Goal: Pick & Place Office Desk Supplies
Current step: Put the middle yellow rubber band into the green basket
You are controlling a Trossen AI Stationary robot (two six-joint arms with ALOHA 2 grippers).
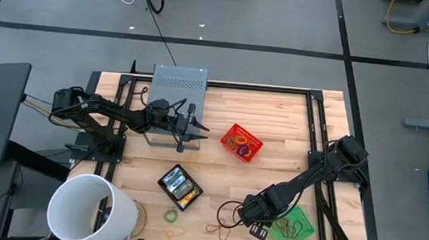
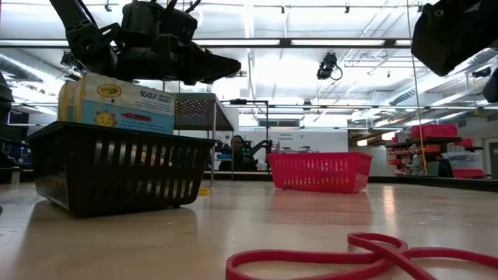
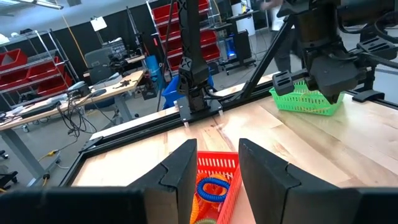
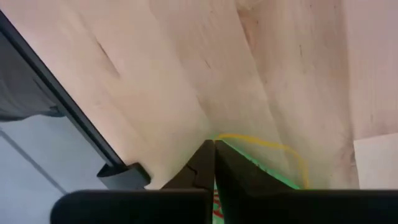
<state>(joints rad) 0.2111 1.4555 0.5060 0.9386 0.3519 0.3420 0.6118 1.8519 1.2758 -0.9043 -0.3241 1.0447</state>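
Note:
My right gripper (image 4: 214, 148) is shut, pointing steeply down at the green basket's rim near the table's front edge. A yellow band (image 4: 267, 144) and the basket's green rim (image 4: 273, 178) show at its fingertips. My left gripper (image 3: 217, 152) hangs open and level above the table's middle left, with nothing between its fingers, facing the red basket (image 1: 241, 142), which holds coloured bands (image 3: 211, 188). Yellow-and-green boxes (image 2: 117, 101) stand in the black basket (image 1: 179, 186). My right gripper comes from above, slanting down, and its shut fingertips (image 4: 205, 163) meet at the end of the yellow band. A red sliver (image 4: 216, 208) shows in the seam between the fingers. The yellow band hangs slack at the fingertips.
A big white bucket (image 1: 91, 210) stands at the front left corner. A grey perforated box (image 1: 179, 80) sits at the far edge. Loose bands lie near the front edge: a green one (image 1: 170, 216) and a red one (image 2: 350, 255). Black rails (image 1: 316, 135) frame the table.

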